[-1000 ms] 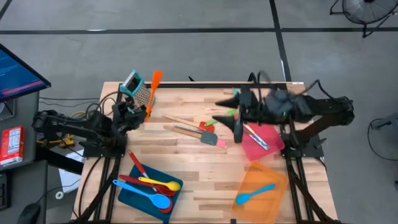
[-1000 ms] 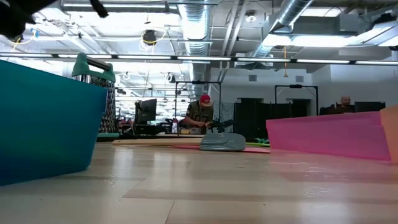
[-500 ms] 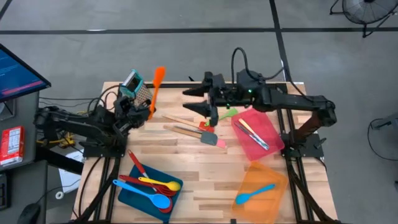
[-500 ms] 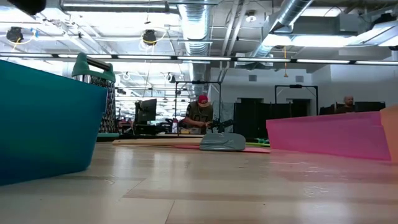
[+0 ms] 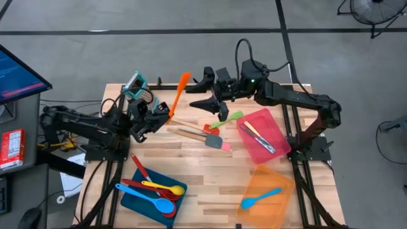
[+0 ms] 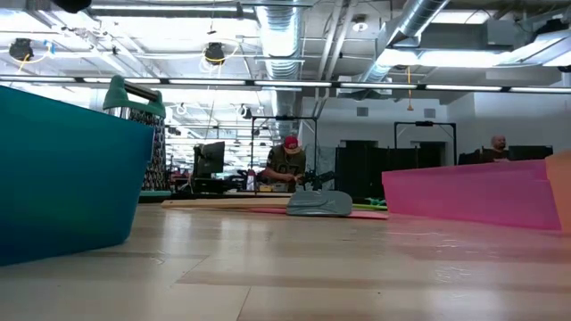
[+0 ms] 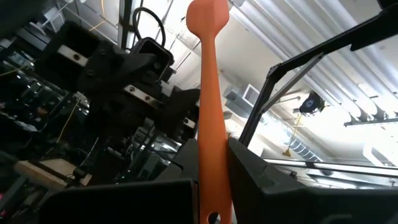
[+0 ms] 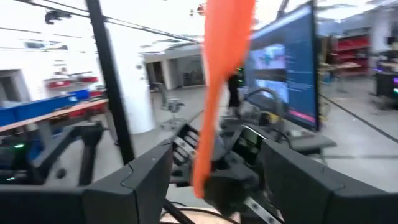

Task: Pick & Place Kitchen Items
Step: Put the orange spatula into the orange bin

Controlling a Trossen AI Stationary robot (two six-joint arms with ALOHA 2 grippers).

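An orange spatula (image 5: 179, 95) is held up over the table's far left part, blade (image 5: 184, 79) uppermost, by my left gripper (image 5: 164, 117), which is shut on its handle. My right gripper (image 5: 198, 88) stands open just to the right of the blade, level and facing it, touching nothing. In the right wrist view the spatula (image 8: 219, 93) rises between my right fingers (image 8: 134, 180), farther off, above the left gripper (image 8: 225, 183). Other kitchen items lie on the table: wooden ones (image 5: 189, 130), a green spoon (image 5: 233, 117), a grey turner (image 5: 217, 142). My left gripper pinches the spatula's handle near its hole end (image 7: 212, 205) between its two fingers. The fingers slant upward from the table's left, and the handle runs on along them. The spatula is lifted clear of the table, tilted with its blade high and toward the right arm.
A metal box grater (image 5: 141, 90) with a teal handle stands at the far left. A blue tray (image 5: 141, 198) near the front left holds red, yellow and blue utensils. A pink tray (image 5: 272, 127) and an orange tray (image 5: 278, 179) with a blue spatula lie at the right.
My left gripper has risen and gone toward the table's right with the orange spatula, whose blade has tipped toward the right arm. My right gripper has swung from over the green spoon toward the far left and now faces the spatula.
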